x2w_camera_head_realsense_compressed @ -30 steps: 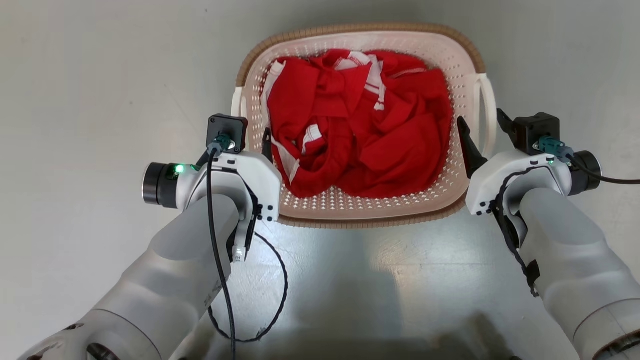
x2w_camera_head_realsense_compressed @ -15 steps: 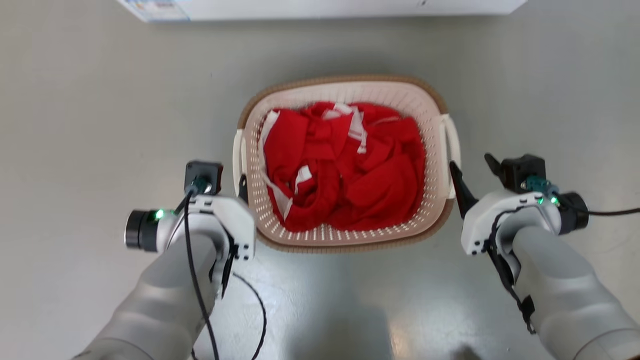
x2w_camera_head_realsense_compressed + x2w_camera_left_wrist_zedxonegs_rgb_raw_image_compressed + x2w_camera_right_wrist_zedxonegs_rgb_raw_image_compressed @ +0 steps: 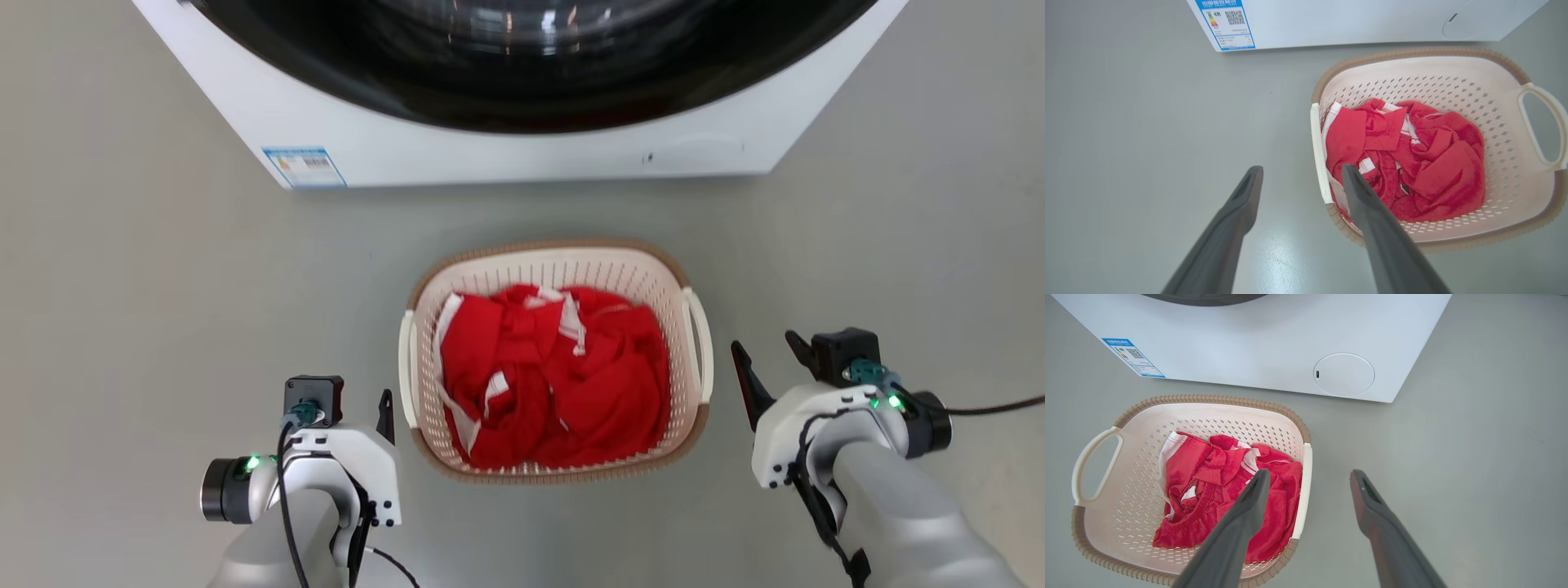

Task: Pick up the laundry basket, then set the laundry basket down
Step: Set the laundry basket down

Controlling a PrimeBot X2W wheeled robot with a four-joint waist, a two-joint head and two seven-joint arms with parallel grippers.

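Grey floor holds the laundry basket mid-frame, left tool and right tool spread empty beside it: likely set down, else not yet lifted.

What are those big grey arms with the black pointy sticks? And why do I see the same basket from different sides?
This is a robot with two arms. Each arm ends in a gripper with two long dark fingers, which are your pointy sticks. One picture comes from a camera on the robot's head, looking down. The other two come from cameras on its wrists, so each looks along that arm's own fingers. The left gripper and the right gripper are both open and hold nothing. Between them, the laundry basket stands on the grey floor, with red clothes inside. Beyond the basket is a white washing machine.
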